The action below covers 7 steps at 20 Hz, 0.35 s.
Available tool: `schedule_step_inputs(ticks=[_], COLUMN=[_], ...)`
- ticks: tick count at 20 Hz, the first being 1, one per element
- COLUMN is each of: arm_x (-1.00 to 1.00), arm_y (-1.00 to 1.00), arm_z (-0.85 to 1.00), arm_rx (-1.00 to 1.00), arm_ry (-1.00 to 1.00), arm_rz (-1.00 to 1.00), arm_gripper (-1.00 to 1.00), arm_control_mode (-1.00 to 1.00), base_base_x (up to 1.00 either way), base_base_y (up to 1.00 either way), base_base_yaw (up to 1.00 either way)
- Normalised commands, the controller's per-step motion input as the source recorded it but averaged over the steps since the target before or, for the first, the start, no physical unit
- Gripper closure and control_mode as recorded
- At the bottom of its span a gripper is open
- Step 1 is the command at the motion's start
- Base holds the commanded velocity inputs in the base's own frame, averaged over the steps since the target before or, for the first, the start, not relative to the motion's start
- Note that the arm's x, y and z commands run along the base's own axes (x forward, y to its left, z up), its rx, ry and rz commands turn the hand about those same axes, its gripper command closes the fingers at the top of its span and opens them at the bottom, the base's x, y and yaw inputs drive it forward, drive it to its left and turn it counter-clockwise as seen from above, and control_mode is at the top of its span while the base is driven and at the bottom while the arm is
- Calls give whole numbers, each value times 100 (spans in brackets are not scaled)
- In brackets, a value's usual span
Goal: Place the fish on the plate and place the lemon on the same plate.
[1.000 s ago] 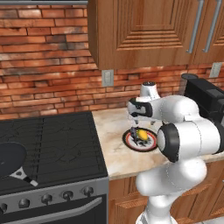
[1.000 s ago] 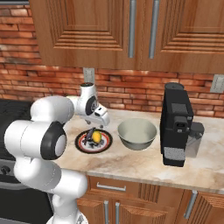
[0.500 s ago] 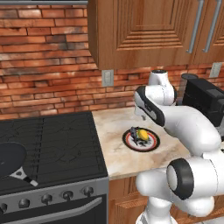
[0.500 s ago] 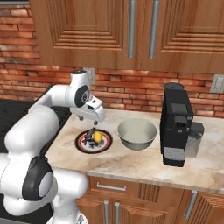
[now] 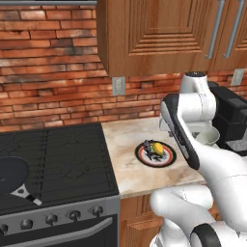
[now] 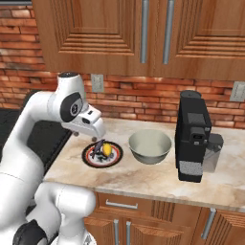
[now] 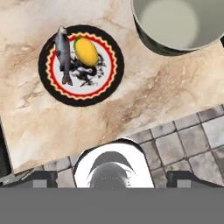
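The arm has drawn up and back from the plate (image 6: 101, 155) over the last second: a second ago its hand hung low just above the plate, and now the claw (image 6: 97, 134) sits higher, above the plate's far-left edge, with its jaws spread wide and nothing between them. On the plate, the fish (image 7: 63, 53) and the lemon (image 7: 86, 51) lie side by side, both well inside the black rim, the fish's head reaching out over the rim's band. From this it seems that both placements are done and the task is as good as finished; what remains is only for the arm to clear away. The hand view looks straight down and gives the clearest account: the slim grey fish lies next to the yellow lemon, touching or nearly so, over the plate's white centre, with a grey bowl (image 7: 176, 24) on the worktop (image 7: 144, 96) close by. The right base view adds what the hand view lacks: the black coffee machine (image 6: 192, 136) to the right of the bowl. The left base view shows the stove (image 5: 53, 159) left of the worktop, with a black frying pan (image 5: 10, 174) on it.
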Motion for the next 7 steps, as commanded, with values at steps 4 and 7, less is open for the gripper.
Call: schedule_step_inputs(ticks=[4,7], arm_x=[-79,-68], arm_y=[0,0], arm_z=[73,69], arm_rx=[0,0], arm_ry=[-12,-15], arm_rz=[6,7], arm_gripper=[-100,-100], arm_control_mode=[-100,-100], base_base_x=[0,0], base_base_y=[0,0], base_base_yaw=[0,0])
